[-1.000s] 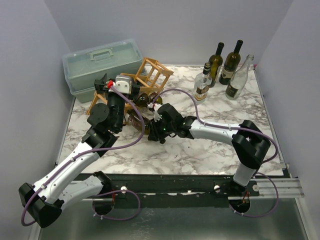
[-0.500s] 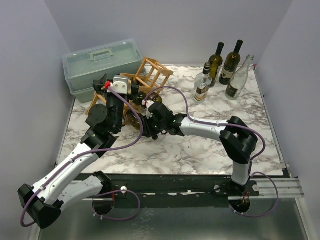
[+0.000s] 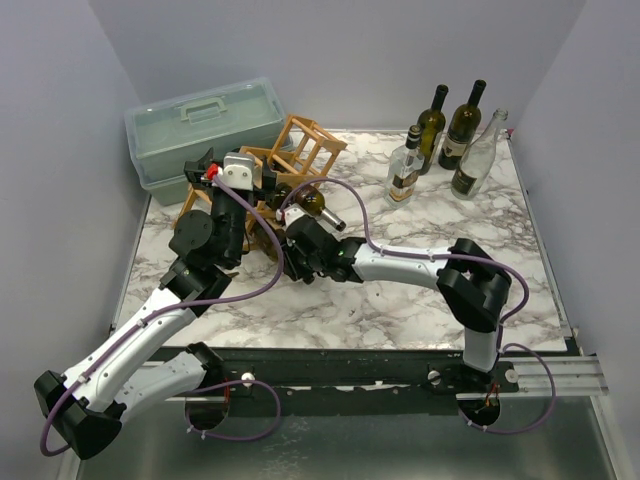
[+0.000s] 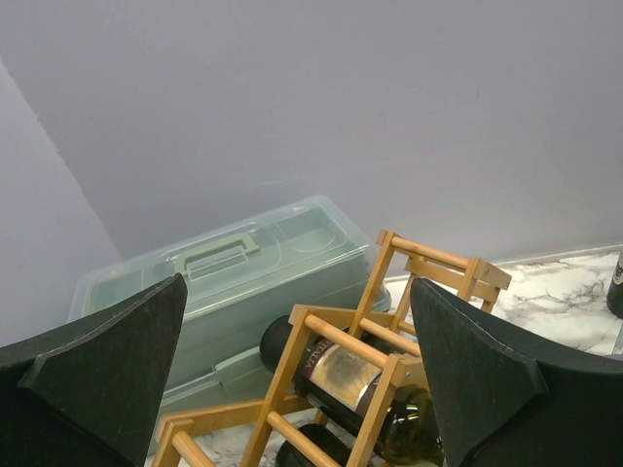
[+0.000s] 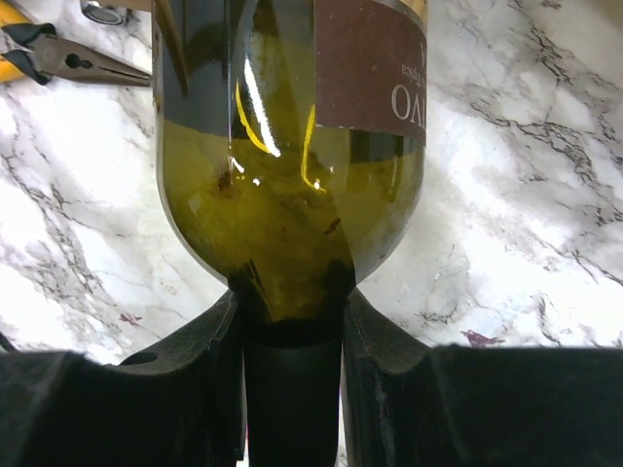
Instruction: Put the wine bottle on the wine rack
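The wooden wine rack stands tilted at the back left, against the toolbox. One dark bottle lies in it, neck pointing to the front right; it shows in the left wrist view with a second bottle below. My right gripper is shut on the neck of an olive-green wine bottle with a dark red label, its body pointing at the rack's foot. In the top view this bottle is mostly hidden by the arms. My left gripper hovers wide open and empty above the rack.
A pale green plastic toolbox stands behind the rack. Several upright bottles stand at the back right. Pliers lie on the marble table beside the held bottle.
My right gripper has moved left toward the rack's foot, carrying the held bottle with it. My left arm has stayed in place.
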### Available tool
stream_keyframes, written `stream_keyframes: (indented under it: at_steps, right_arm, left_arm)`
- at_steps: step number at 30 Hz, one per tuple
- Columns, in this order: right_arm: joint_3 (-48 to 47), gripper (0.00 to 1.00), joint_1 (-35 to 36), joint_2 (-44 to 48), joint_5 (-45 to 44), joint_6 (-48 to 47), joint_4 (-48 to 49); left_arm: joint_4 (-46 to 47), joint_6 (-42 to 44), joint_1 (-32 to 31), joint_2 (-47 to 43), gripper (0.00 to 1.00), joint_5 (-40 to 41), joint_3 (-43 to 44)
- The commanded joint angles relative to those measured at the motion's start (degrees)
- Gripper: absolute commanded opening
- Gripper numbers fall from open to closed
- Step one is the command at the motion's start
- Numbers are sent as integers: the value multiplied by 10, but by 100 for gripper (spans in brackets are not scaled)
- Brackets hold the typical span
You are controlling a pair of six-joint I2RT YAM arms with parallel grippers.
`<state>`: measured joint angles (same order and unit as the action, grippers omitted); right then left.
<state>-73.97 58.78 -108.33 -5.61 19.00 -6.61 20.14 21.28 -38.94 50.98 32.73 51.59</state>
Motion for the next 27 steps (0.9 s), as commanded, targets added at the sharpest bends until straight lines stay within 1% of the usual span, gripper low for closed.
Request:
stream_keyframes:
  at_steps: [1, 7, 17, 23, 27]
  right_arm:
    - [-57, 8, 12, 1, -93, -32, 25]
    - [-87, 12, 19, -21, -139, -58, 1]
    - [-107, 19, 34, -52, -180, -104, 32]
    - [-121, 20, 44, -69, -201, -130, 40]
    - [-132, 23, 52, -80, -218, -144, 37]
  left_arm:
    - [11, -10, 3, -5, 98, -10, -5]
    - [11, -12, 3, -9, 98, -13, -6]
    - [11, -15, 4, -5, 98, -11, -4]
    - [11, -16, 3, -7, 98, -12, -5]
    - [11, -17, 3, -8, 98, -16, -7]
